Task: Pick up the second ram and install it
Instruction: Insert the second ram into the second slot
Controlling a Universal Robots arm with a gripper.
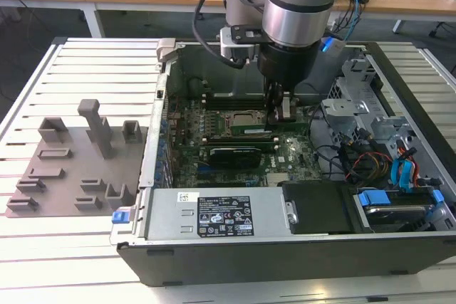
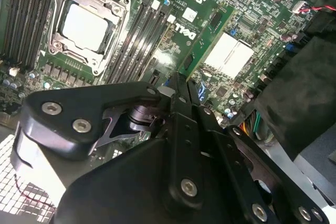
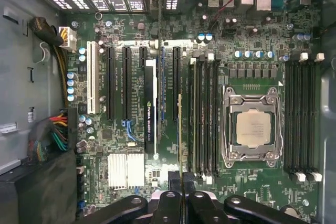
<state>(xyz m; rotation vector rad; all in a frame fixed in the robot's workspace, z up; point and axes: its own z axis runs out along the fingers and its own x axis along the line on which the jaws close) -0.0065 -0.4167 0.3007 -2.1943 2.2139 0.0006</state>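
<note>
My gripper [image 1: 276, 126] hangs inside the open computer case, shut on the second ram [image 1: 253, 131]. The slim green stick with black chips lies level just above the motherboard. In the first wrist view the second ram [image 3: 180, 129] shows edge-on as a thin line running out from my gripper [image 3: 180, 181]. It sits beside the bank of dark memory slots [image 3: 203, 119], on the side away from the CPU socket [image 3: 252, 129]. In the second wrist view the second ram [image 2: 210, 32] reaches out from my gripper [image 2: 176, 85] over the board.
A graphics card [image 1: 231, 153] stands close by the stick, and a second slot bank [image 3: 300, 114] lies beyond the socket. The power supply [image 1: 214, 215], drive cage and cables [image 1: 385, 154] crowd the case. A grey tray [image 1: 71, 169] rests on the slatted table.
</note>
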